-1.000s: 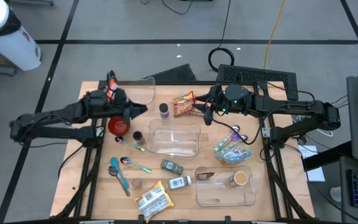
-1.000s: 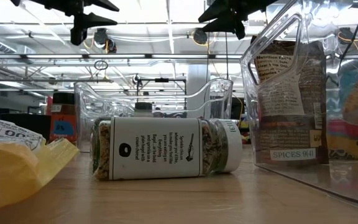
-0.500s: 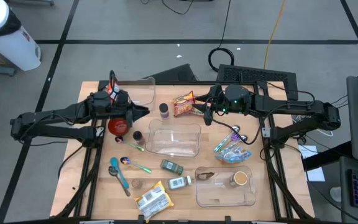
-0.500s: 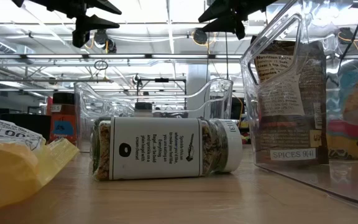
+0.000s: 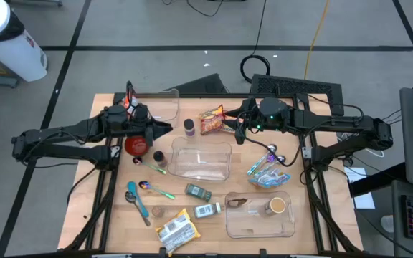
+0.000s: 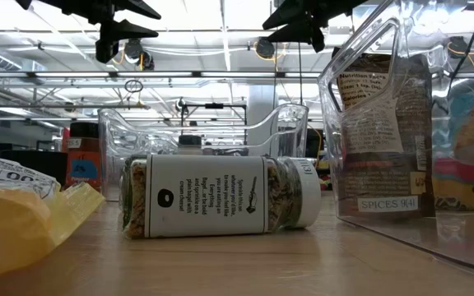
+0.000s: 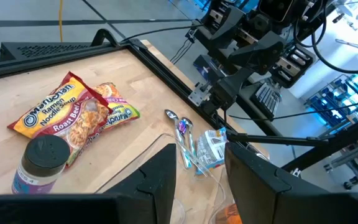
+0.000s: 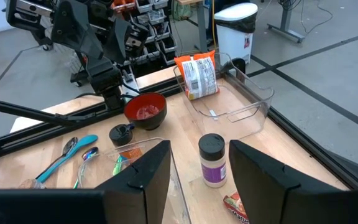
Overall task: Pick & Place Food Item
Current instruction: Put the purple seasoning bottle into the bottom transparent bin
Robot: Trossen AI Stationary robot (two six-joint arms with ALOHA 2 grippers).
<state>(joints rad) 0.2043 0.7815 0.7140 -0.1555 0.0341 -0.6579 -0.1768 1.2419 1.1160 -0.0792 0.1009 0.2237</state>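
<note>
While the ramen packet (image 5: pixel 211 120) is lying flat at the far edge of the table (image 5: pixel 106 215), just beside the purple-labelled jar (image 5: pixel 189 127), you are hovering both arms above it with nothing held. Your right gripper (image 5: pixel 236 132) is hanging nearest the packet, fingers standing apart and empty; your left gripper (image 5: pixel 165 126) is waiting across the jar, fingers likewise parted. If you are coming down from the right, you are risking a pinch on one crinkled corner only, and the slick wrapper could slide out. A descent drifting inward could knock the jar over, or clip the rim of the clear empty bin (image 5: pixel 201 160) sitting just in front.
</note>
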